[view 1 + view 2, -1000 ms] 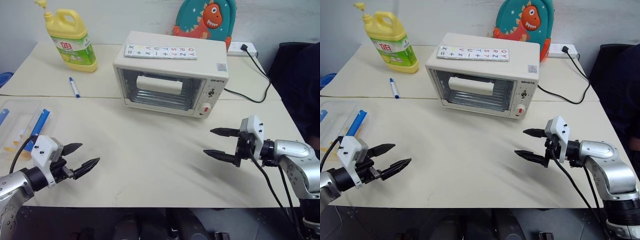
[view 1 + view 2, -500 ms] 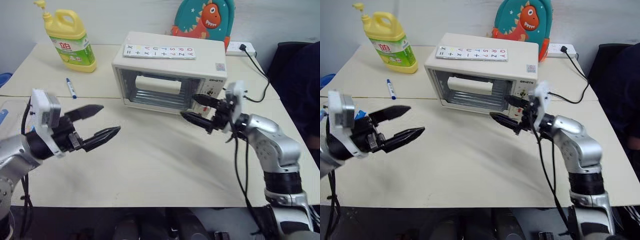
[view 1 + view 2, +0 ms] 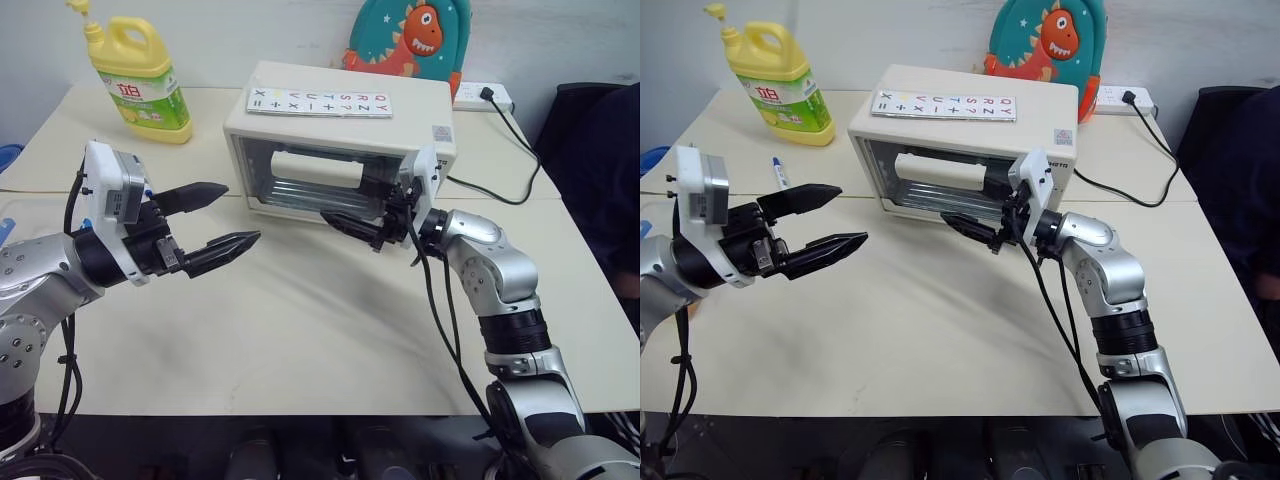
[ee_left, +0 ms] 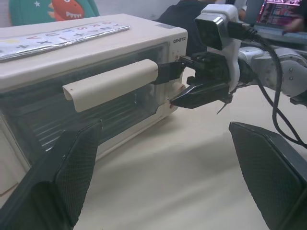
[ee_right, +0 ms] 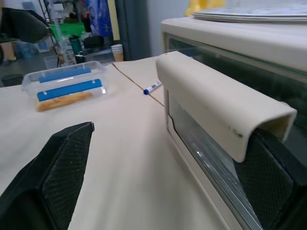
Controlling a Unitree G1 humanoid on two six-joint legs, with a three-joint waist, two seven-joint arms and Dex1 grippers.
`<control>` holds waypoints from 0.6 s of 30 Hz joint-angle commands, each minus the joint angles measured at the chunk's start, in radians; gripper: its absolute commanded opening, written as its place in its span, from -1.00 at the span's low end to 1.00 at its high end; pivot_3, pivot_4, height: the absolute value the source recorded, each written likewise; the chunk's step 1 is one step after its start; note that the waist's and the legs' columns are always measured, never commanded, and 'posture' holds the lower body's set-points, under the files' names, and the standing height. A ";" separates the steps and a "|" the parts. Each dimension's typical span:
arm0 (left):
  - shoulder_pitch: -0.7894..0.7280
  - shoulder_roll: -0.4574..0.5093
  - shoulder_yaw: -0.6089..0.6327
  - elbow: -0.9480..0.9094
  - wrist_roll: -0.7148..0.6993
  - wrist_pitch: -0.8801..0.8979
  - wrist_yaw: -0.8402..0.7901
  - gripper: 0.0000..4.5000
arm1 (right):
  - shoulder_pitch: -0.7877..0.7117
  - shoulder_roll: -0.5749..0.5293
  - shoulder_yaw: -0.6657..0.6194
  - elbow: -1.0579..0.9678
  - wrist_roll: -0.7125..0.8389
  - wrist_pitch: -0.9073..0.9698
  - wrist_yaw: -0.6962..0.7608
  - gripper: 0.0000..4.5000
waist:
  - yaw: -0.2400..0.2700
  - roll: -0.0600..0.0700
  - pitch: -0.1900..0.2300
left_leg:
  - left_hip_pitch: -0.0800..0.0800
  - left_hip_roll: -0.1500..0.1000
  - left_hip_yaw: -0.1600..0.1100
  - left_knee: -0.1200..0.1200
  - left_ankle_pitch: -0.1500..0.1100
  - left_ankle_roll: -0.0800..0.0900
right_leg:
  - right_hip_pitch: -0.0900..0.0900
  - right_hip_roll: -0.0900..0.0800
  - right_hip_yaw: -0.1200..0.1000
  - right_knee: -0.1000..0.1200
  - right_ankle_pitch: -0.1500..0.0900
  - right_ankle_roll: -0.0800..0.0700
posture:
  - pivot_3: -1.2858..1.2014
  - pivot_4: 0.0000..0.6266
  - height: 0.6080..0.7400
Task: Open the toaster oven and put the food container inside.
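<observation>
The cream toaster oven stands at mid-table with its glass door shut. My right gripper is open at the right end of the white bar handle: one finger reaches behind the handle, the other sits lower in front of the glass. My left gripper hangs open above the table to the oven's left, pointing toward it and holding nothing. The food container, clear with blue clips and orange strips inside, lies on the table well to the left.
A yellow detergent bottle stands at the back left and a blue pen lies near it. Behind the oven are a dinosaur backpack, a power strip and the black cable. A letter sheet lies on the oven.
Both arms rose from near the table's front edge. The right gripper swung left to the handle's right end. The left gripper moved up and right toward the oven. Both stayed open.
</observation>
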 commanded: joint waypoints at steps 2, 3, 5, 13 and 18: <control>-0.077 0.017 -0.036 0.078 0.079 -0.050 -0.010 0.92 | 0.057 -0.032 0.018 -0.158 0.069 0.013 0.110 1.00 | 0.002 0.000 0.000 | 0.000 0.000 0.000 0.000 0.000 0.000 | 0.000 0.000 0.000 0.000 0.000 0.000 | 0.03 -0.52 1.00; -0.100 0.017 -0.054 0.106 0.105 -0.064 -0.017 0.82 | 0.074 -0.039 0.023 -0.176 0.073 0.017 0.123 1.00 | 0.003 0.000 0.000 | 0.000 0.000 0.000 -0.001 0.000 0.000 | 0.000 0.000 0.000 0.000 0.000 0.000 | 0.03 -0.52 1.00; -0.146 0.028 -0.110 0.162 0.174 -0.107 -0.060 0.60 | 0.105 -0.048 0.032 -0.199 0.073 0.020 0.138 1.00 | 0.002 0.000 0.000 | -0.001 0.000 0.000 -0.001 0.000 0.000 | 0.000 0.000 0.000 -0.001 0.000 0.000 | 0.03 -0.52 1.00; -0.399 0.010 -0.370 0.485 0.471 -0.329 -0.249 -0.53 | 0.152 -0.051 0.056 -0.215 0.056 0.026 0.131 1.00 | 0.004 0.000 0.000 | -0.001 0.000 0.001 -0.001 0.000 0.000 | -0.002 0.001 0.000 0.000 0.000 0.000 | 0.03 -0.52 1.00; -0.523 -0.038 -0.452 0.641 0.574 -0.440 -0.353 -0.99 | 0.169 -0.047 0.062 -0.227 0.055 0.026 0.122 1.00 | 0.004 0.000 0.000 | -0.003 0.001 0.003 0.000 0.000 -0.001 | -0.004 0.001 0.001 0.000 0.000 0.000 | 0.03 -0.52 1.00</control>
